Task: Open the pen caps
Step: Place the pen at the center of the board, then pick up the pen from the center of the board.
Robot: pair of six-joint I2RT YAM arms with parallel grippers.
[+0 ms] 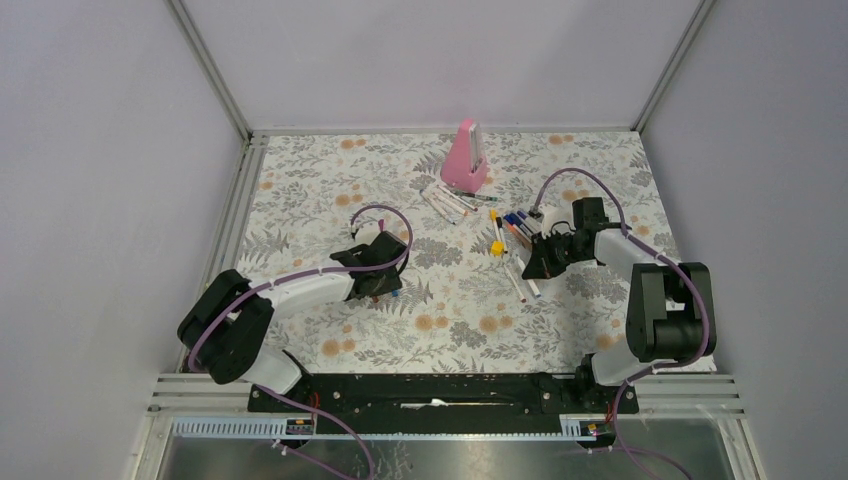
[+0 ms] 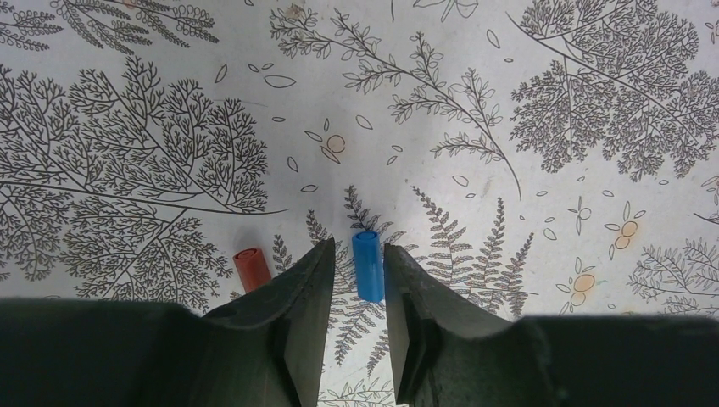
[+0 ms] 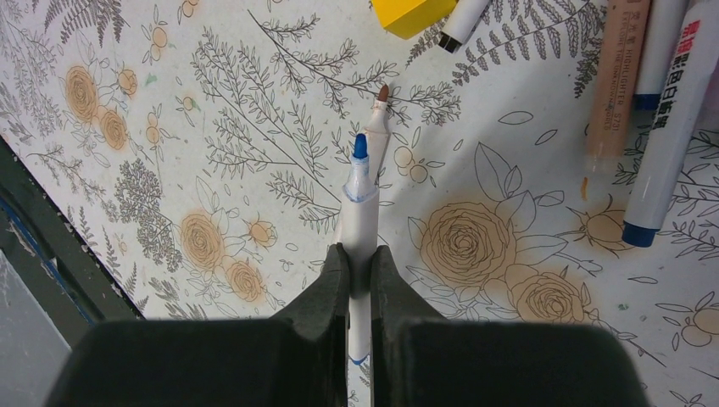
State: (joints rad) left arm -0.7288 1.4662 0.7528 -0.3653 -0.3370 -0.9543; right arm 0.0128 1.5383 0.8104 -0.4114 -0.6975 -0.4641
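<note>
In the left wrist view a blue cap (image 2: 368, 265) lies loose on the floral cloth between my left gripper's (image 2: 358, 250) open fingers, close to the right finger. A red-orange cap (image 2: 252, 266) lies just left of the left finger. In the top view the left gripper (image 1: 384, 284) is at centre left. My right gripper (image 3: 359, 252) is shut on a white pen barrel (image 3: 359, 203) whose blue tip is bare and points away. It shows in the top view (image 1: 536, 264) by the pen pile. A yellow block (image 3: 413, 13) lies further ahead.
An uncapped brown-tipped pen (image 3: 378, 127) lies under the held pen. Several capped markers (image 3: 661, 127) lie to the right. A tall pink wedge (image 1: 466, 157) stands at the back, with more pens (image 1: 450, 200) in front of it. Walls enclose the table.
</note>
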